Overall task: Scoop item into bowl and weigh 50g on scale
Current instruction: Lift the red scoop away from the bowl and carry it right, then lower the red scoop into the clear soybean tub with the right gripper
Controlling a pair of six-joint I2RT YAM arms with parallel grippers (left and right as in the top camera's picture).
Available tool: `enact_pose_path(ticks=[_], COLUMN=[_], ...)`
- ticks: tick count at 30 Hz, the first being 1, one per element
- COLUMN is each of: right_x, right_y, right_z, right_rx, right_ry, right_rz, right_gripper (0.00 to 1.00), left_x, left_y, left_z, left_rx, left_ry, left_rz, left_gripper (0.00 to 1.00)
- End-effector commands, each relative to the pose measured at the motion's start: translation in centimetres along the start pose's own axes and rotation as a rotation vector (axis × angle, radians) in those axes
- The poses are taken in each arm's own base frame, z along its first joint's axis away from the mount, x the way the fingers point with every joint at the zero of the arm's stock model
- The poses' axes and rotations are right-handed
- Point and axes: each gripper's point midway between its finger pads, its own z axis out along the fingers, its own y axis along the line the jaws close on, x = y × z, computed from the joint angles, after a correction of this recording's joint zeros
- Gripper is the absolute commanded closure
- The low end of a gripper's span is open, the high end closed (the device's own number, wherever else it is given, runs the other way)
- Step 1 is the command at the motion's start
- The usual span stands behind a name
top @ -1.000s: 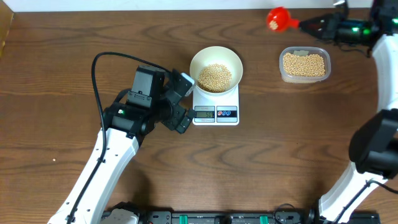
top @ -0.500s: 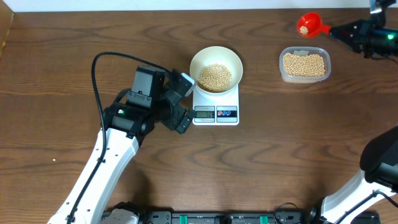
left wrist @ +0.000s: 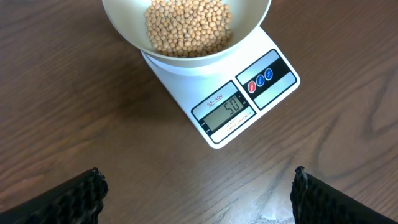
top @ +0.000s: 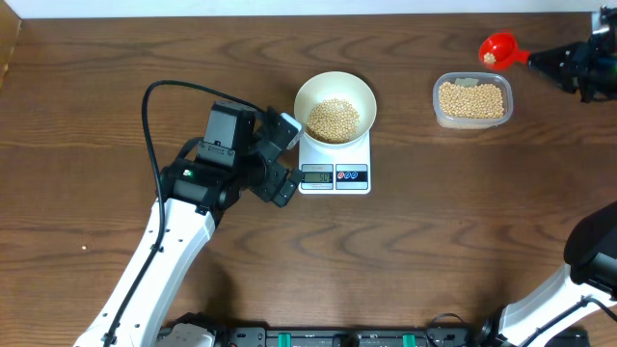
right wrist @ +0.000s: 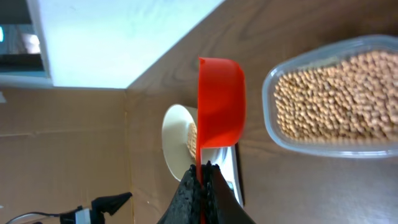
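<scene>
A clear tub (top: 437,101) rests on the wooden table (top: 434,241), red scoop (top: 497,48) nearby.

tan-yellow beans (top: 334,119), white bowl (top: 362,92), white scale (top: 335,158), red scoop (top: 497,48), clear tub (top: 436,101), brown wood-grain table (top: 434,241)

Table (top: 434,241) — dark brown wood grain, evenly lit. White wall (top: 289,8) along far edge — tan cardboard panel (top: 8,48) at one corner.

White left arm (top: 183,236), black wrist housing (top: 229,130), looping black cable (top: 145,120), black textured jaws
</scene>
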Motion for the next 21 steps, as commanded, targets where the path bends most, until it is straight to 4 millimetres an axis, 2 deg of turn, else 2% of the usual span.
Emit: enact_pose_path(ticks=[1, 8, 21], right_x=[0.3, 0.8, 2.3], right_y=[0.0, -1.8, -4.1], right_z=[-0.5, -0.2, 2.9], right_rx=[0.042, 0.166, 0.519], right_ry=[-0.004, 0.014, 0.082], right_rz=[-0.038, -0.022, -0.149], right_gripper=[0.99, 0.99, 0.99], left_x=[-0.1, -0.1, -0.1], left_y=[-0.2, -0.2, -0.2], left_z=[0.1, 0.1, 0.1], left_rx=[0.016, 0.016, 0.016], left_ry=[0.000, 0.000, 0.000], left_rz=[0.014, 0.014, 0.014], left_gripper=[0.04, 0.03, 0.03])
